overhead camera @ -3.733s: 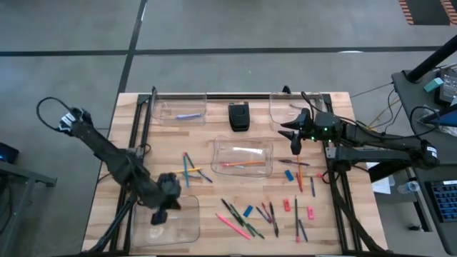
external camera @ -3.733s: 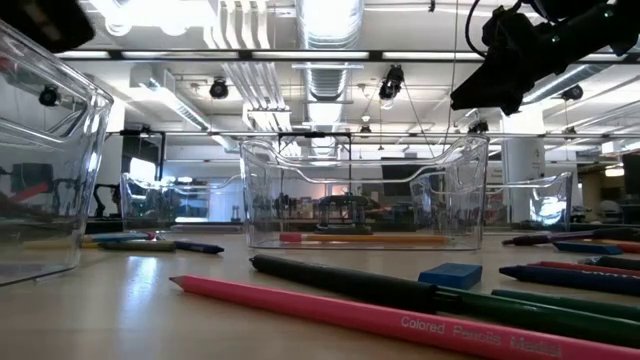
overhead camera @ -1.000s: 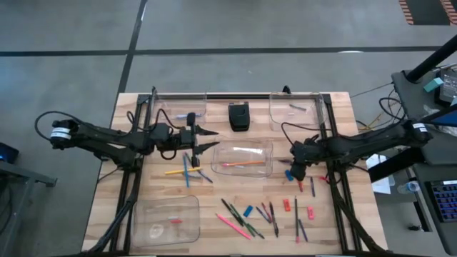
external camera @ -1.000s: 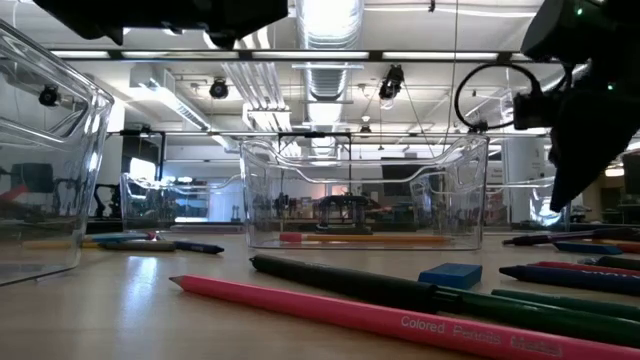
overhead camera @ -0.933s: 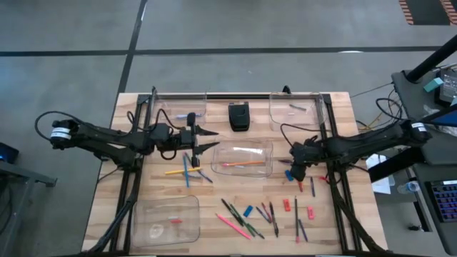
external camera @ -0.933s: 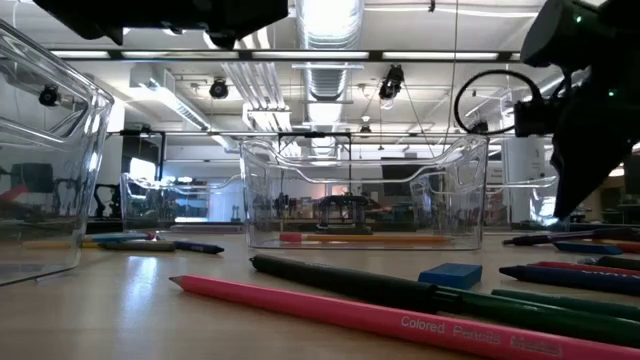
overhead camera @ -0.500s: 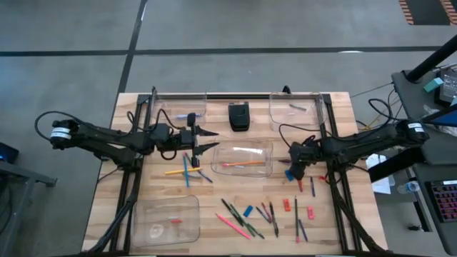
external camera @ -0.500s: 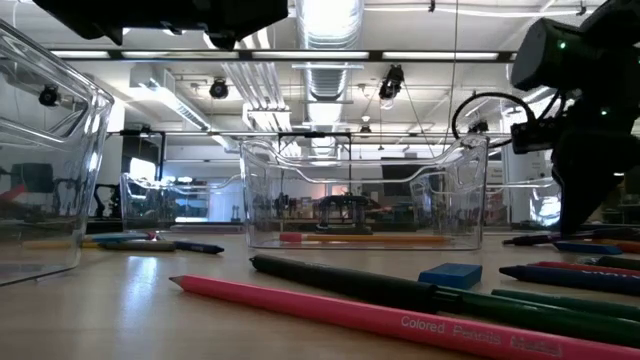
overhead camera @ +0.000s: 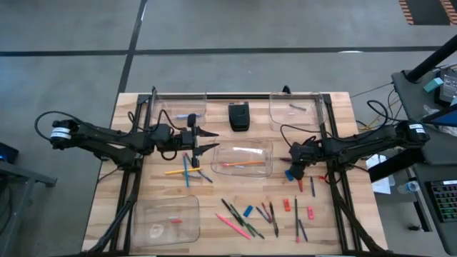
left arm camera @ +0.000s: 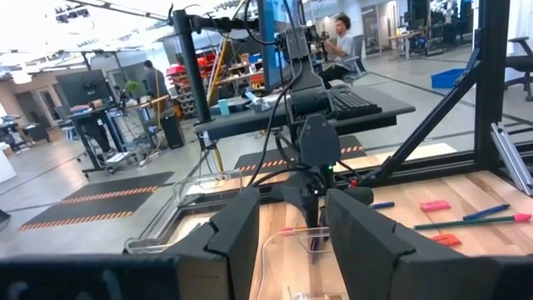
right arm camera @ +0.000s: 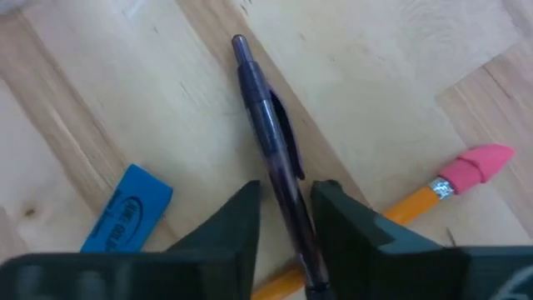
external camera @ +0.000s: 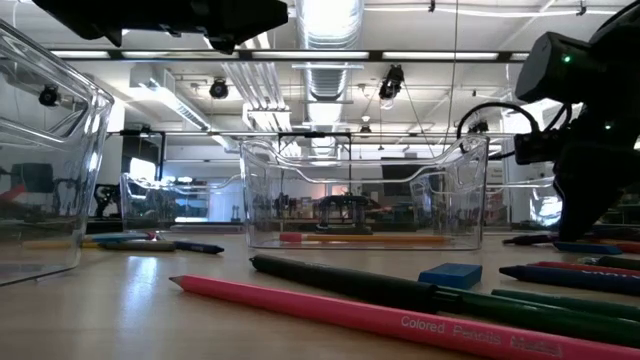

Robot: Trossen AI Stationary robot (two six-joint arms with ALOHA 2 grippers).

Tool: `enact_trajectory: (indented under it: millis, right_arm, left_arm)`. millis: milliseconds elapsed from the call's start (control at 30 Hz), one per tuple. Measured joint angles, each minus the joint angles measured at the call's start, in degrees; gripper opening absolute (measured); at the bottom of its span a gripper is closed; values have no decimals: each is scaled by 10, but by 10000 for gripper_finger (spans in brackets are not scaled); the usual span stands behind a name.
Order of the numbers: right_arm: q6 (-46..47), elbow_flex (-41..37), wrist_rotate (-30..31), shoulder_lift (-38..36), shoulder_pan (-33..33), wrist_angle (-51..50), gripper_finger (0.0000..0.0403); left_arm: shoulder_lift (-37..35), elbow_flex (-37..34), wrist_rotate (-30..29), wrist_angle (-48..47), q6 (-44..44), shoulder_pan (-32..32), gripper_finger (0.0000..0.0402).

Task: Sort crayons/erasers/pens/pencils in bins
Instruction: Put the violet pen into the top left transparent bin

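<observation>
Clear plastic bins sit at four places on the wooden table (overhead camera: 143, 178). The centre bin (overhead camera: 243, 158) holds an orange pencil (overhead camera: 239, 163) along its near side. The far-left bin (overhead camera: 178, 107) holds a short purple stick (overhead camera: 187, 116); which kind it is cannot be told. The far-right bin (overhead camera: 294, 111) holds a small grey stick (overhead camera: 298, 108). The near-left bin (overhead camera: 166, 220) holds small pinkish items (overhead camera: 176, 222) too faint to identify. A small black box (overhead camera: 238, 116) stands between the two far bins.

Loose pencils, pens, crayons and erasers lie scattered on the near right part of the table; individual types in this cluster are hard to separate from above. A second small group of sticks (overhead camera: 187, 168) lies left of the centre bin.

The right gripper (overhead camera: 294, 168) is down at the table just right of the centre bin. In the right wrist view its fingers (right arm camera: 225, 225) stand on either side of a dark blue-purple pen (right arm camera: 271, 154), nearly touching it; contact cannot be confirmed. A blue eraser (right arm camera: 125, 208) lies beside the pen, and an orange pencil with a pink tip (right arm camera: 450, 183) passes under it.

The left gripper (overhead camera: 208, 140) hovers left of the centre bin, fingers (left arm camera: 237, 229) apart, holding nothing.
</observation>
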Motion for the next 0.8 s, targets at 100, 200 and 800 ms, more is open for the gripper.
enact_trajectory:
  millis: [100, 200, 800]
  right_arm:
    - [0, 0, 4, -1, 0, 5, 60]
    - [-3, 6, 21, -1, 0, 4, 26]
    - [-42, 179, 134, -25, 5, -62, 27]
  left_arm:
    - [0, 0, 0, 0, -1, 0, 127]
    - [2, 0, 0, -1, -1, 0, 127]
    - [-1, -4, 0, 2, -15, 0, 130]
